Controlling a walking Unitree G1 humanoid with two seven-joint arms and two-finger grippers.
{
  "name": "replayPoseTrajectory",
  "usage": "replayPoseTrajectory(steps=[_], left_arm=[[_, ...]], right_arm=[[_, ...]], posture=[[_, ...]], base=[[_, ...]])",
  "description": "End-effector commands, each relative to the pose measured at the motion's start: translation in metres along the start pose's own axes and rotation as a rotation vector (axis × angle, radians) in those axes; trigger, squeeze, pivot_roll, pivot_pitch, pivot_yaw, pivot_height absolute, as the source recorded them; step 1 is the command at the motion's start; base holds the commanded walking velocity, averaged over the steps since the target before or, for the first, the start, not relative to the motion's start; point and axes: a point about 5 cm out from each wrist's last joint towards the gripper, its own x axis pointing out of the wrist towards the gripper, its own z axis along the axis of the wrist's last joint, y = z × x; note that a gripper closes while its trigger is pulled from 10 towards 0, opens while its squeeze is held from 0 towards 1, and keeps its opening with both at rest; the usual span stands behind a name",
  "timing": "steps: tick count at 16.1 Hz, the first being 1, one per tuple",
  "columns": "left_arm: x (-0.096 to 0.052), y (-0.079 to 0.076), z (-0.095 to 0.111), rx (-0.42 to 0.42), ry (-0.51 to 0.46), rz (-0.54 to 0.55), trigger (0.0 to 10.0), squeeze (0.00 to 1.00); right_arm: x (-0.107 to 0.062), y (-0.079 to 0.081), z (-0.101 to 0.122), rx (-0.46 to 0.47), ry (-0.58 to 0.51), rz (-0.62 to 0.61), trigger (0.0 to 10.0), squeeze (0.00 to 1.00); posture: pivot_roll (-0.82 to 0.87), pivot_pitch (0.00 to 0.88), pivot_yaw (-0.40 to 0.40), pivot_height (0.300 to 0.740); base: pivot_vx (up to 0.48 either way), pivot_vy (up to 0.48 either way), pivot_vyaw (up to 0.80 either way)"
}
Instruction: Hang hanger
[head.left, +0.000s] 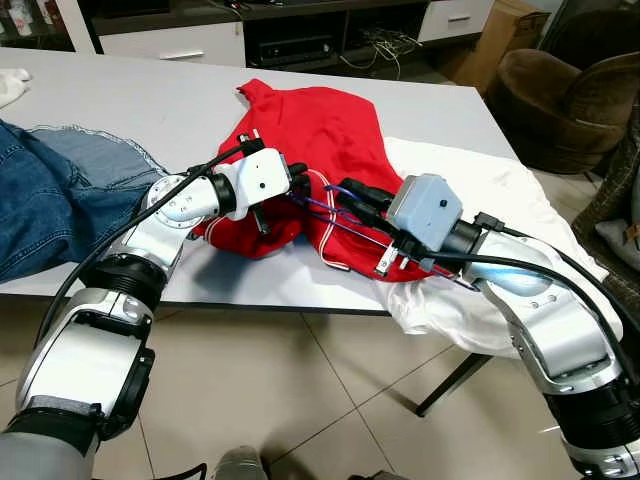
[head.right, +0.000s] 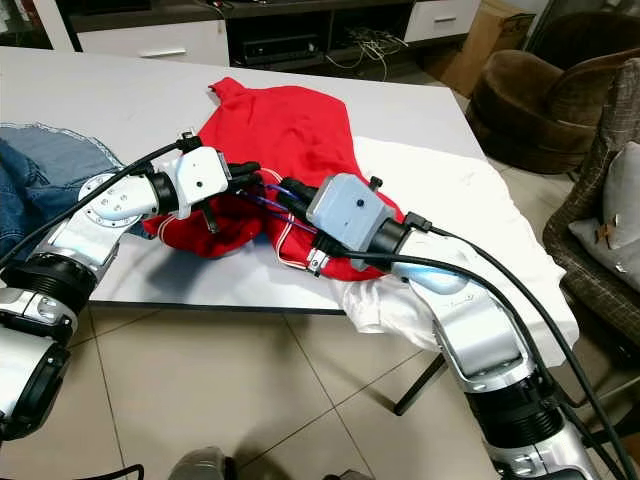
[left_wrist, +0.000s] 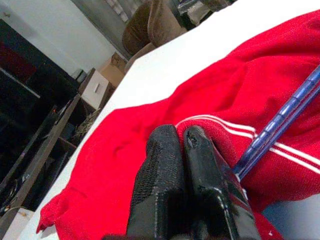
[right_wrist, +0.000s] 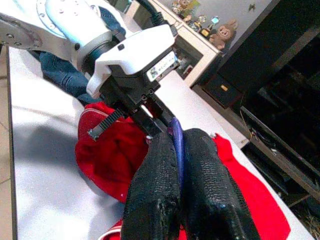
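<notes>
From the left eye view we see a red garment (head.left: 320, 160) spread on the white tabletop (head.left: 150, 100), with blue jeans (head.left: 50, 200) to its left and a white cloth (head.left: 500, 220) draped over the tabletop's right edge. Our left gripper (head.left: 296, 178) presses into the garment's striped hem near the front edge, and our right gripper (head.left: 350, 192) faces it from the right, just beside it. A thin blue hanger (head.left: 345, 225) runs between them across the red cloth.

The right eye view gives the same layout; a brown armchair (head.right: 540, 100) stands beyond the tabletop's far right corner.

In the left wrist view our fingers (left_wrist: 165, 180) are pressed together against the red fabric at the white stripes; we cannot tell whether cloth is pinched between them. The blue hanger bar passes just beside them.

In the right wrist view our fingers (right_wrist: 200, 190) are clenched on the blue hanger, which shows as a strip between them, pointing at the left gripper's housing.
</notes>
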Motion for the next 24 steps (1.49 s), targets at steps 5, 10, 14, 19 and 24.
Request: replayPoseTrajectory(steps=[5,10,14,19,24], left_arm=[[0.002,0.003,0.006,-0.012,-0.016,0.019,10.0,0.00],[0.002,0.004,0.013,-0.001,-0.061,0.035,10.0,0.00],[-0.001,-0.003,0.013,-0.036,-0.109,0.029,10.0,1.00],[-0.007,0.009,0.021,0.037,-0.159,0.229,10.0,0.00],[-0.034,0.032,0.018,-0.019,-0.191,0.577,10.0,0.00]], right_arm=[[0.005,-0.013,-0.013,0.064,0.036,-0.170,10.0,0.00],[0.010,-0.027,-0.019,0.127,0.047,-0.341,10.0,0.00],[0.012,-0.027,-0.020,0.163,0.024,-0.377,10.0,0.00],[0.011,-0.024,-0.023,0.201,0.015,-0.405,10.0,0.00],[0.006,-0.038,-0.018,0.248,-0.048,-0.530,10.0,0.00]], posture=[[0.09,0.000,-0.040,0.740],[0.09,0.000,-0.040,0.740],[0.09,0.000,-0.040,0.740],[0.10,0.000,-0.046,0.740],[0.11,0.005,-0.049,0.740]], base=[[0.000,0.000,0.00],[0.000,0.000,0.00],[0.000,0.000,0.00],[0.000,0.000,0.00],[0.000,0.000,0.00]])
